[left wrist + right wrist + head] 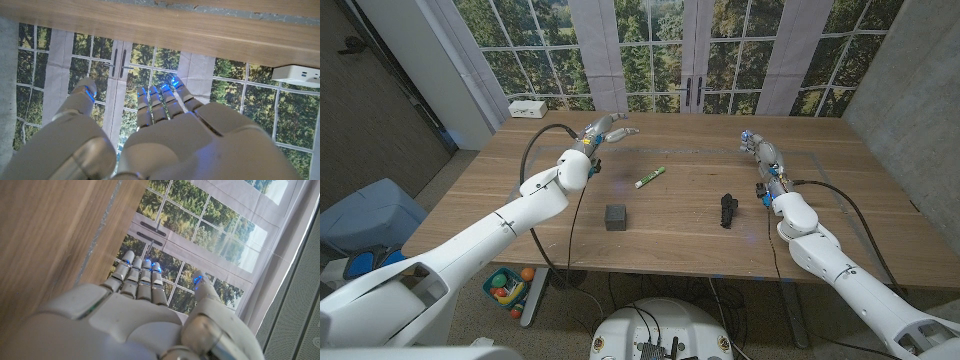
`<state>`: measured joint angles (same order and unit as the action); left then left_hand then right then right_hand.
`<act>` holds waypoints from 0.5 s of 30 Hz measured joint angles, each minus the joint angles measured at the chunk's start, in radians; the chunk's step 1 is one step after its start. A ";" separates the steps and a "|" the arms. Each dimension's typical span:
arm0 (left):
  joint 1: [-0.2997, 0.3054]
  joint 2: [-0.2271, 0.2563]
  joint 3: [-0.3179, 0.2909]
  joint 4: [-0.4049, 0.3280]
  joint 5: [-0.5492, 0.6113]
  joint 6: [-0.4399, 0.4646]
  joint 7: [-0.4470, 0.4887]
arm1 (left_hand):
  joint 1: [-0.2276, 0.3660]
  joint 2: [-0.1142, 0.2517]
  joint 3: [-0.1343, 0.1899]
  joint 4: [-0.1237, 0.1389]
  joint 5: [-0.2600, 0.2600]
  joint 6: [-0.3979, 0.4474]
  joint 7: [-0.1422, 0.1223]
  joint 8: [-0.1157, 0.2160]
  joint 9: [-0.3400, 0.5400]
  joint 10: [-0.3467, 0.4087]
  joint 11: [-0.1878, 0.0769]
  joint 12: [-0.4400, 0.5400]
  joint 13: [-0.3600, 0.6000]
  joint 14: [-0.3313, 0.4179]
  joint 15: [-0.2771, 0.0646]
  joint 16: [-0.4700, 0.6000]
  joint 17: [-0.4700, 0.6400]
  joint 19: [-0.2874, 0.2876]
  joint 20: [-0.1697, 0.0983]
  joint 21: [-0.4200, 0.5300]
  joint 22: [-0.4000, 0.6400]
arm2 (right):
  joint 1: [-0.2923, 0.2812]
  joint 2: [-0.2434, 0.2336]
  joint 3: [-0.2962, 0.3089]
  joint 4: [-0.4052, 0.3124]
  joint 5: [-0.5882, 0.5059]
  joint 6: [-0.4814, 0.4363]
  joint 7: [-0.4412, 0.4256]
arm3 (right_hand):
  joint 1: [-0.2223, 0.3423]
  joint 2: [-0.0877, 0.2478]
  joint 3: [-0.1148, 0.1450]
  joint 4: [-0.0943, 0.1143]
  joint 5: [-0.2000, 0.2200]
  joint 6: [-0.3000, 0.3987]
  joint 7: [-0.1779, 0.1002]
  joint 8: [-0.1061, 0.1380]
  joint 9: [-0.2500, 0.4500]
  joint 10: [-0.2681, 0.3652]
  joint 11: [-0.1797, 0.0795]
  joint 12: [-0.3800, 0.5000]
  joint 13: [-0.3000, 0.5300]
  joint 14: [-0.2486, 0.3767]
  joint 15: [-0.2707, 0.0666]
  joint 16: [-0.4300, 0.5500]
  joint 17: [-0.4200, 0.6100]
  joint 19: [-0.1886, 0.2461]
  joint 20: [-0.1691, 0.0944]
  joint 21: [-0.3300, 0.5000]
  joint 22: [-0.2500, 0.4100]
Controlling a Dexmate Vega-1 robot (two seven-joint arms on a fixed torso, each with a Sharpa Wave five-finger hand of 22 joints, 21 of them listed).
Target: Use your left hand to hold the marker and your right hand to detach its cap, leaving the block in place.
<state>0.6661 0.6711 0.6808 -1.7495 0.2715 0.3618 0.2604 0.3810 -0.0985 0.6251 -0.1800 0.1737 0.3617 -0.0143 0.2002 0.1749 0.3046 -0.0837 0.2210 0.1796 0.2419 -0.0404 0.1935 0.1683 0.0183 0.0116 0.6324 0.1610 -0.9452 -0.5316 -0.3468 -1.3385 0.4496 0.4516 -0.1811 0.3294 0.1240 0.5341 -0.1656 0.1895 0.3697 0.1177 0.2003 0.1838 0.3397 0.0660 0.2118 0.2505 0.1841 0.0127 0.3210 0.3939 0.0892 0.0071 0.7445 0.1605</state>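
Slim green-and-white marker (pixel 650 177) lies untouched mid-desk, dark grey cube block (pixel 615 217) at its 7 o'clock; my left hand (pixel 605 132) and right hand (pixel 760 153) hover empty, fingers apart, flanking it at 10 and 3 for approach over the wooden desk (pixel 690 215).

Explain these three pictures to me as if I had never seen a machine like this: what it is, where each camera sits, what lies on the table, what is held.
This is a robot with two white arms, each ending in a hand. The wide picture looks down from its head. On the wooden table lie a green and white marker, a dark grey block and a small black object; a white box sits at the far corner. The other two pictures come from cameras on the wrists, looking along the left hand and right hand. Both hands are open and hold nothing.
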 measured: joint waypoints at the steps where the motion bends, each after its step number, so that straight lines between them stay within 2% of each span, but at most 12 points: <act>1: -0.003 -0.001 0.010 -0.012 0.019 0.020 -0.003 | 0.011 0.001 -0.003 0.001 0.000 0.006 -0.002 0.000 0.000 0.015 -0.004 0.002 0.001 0.011 0.000 0.004 0.001 0.005 0.005 -0.005 0.000 | -0.004 -0.001 0.002 -0.002 0.002 0.004 0.000 | 0.000 0.000 0.000 0.000 0.000 0.000 0.000 0.000 0.000 0.000 0.000 0.000 0.000 0.000 0.000 0.000 0.000 0.000 0.000 -0.002 0.000; 5: -0.007 -0.003 0.026 -0.034 0.073 0.083 -0.019 | 0.035 0.000 -0.007 -0.001 0.000 0.031 -0.010 0.000 0.000 0.054 -0.009 0.009 0.005 0.053 0.000 0.012 0.002 0.024 0.013 -0.020 0.005 | -0.014 -0.004 0.009 -0.007 0.004 0.010 0.000 | 0.000 0.000 -0.002 0.002 0.000 0.000 0.000 0.000 0.000 0.000 0.000 0.000 0.000 0.000 0.000 0.000 0.000 0.000 0.000 -0.002 0.000; 15: -0.019 -0.006 0.074 -0.100 0.177 0.220 -0.077 | 0.071 -0.010 -0.010 -0.004 0.000 0.060 -0.040 0.008 0.005 0.062 -0.016 0.008 0.009 0.057 -0.001 0.012 0.002 0.025 0.030 -0.050 0.005 | -0.035 -0.010 0.023 -0.018 0.006 0.029 0.000 | 0.000 0.000 -0.007 0.002 0.000 0.000 0.000 0.000 0.000 0.000 0.000 0.000 0.000 0.004 -0.004 0.000 -0.004 0.011 -0.003 -0.013 0.000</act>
<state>0.6475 0.6649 0.7552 -1.8497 0.4488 0.5820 0.1835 0.4522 -0.1086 0.6151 -0.1837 0.1738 0.4222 -0.0538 0.2080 0.1796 0.3662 -0.0999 0.2294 0.1888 0.2986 -0.0411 0.2052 0.1702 0.0434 0.0417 0.5820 0.1655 -0.9806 -0.5420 -0.3241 -1.3564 0.4554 0.4802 -0.1813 0.3294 0.1240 0.5271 -0.1640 0.1895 0.3696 0.1177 0.2003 0.1837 0.3396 0.0661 0.2118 0.2506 0.1879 0.0088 0.3210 0.3894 0.0999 0.0036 0.7317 0.1605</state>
